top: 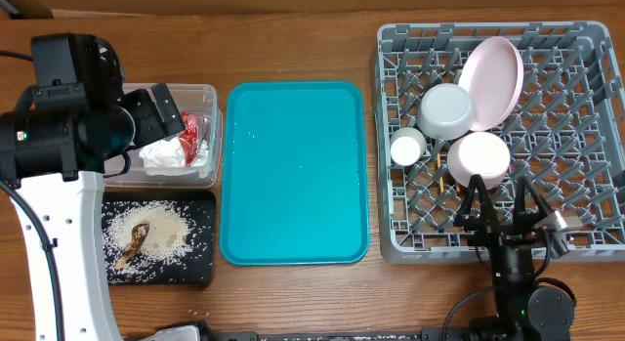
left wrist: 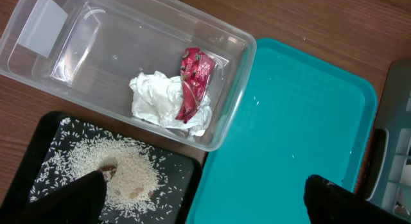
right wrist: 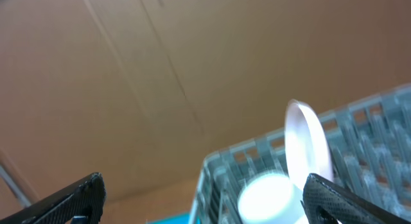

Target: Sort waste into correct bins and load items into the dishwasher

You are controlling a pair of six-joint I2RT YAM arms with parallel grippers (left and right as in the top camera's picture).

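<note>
The clear tub (top: 217, 95) holds the crumpled white napkin (top: 166, 153) and the red wrapper (top: 193, 126); both also show in the left wrist view, the napkin (left wrist: 157, 99) and the wrapper (left wrist: 194, 79). Rice with brown scraps (top: 146, 234) lies on the black tray (top: 200, 268). My left gripper (top: 161, 108) hovers over the tub, open and empty (left wrist: 205, 205). The grey dish rack (top: 576, 136) holds the pink plate (top: 493, 79), grey-green bowl (top: 446, 108), white cup (top: 407, 146), pink bowl (top: 479, 157) and chopsticks (top: 442, 180). My right gripper (top: 500, 199) is open and empty at the rack's front.
The teal serving tray (top: 293, 175) lies between the bins and the rack, with nothing on it. The right wrist view looks past the blurred cup (right wrist: 270, 198) and plate (right wrist: 308, 147) to a brown wall. The right arm's base (top: 518, 292) stands at the table's front.
</note>
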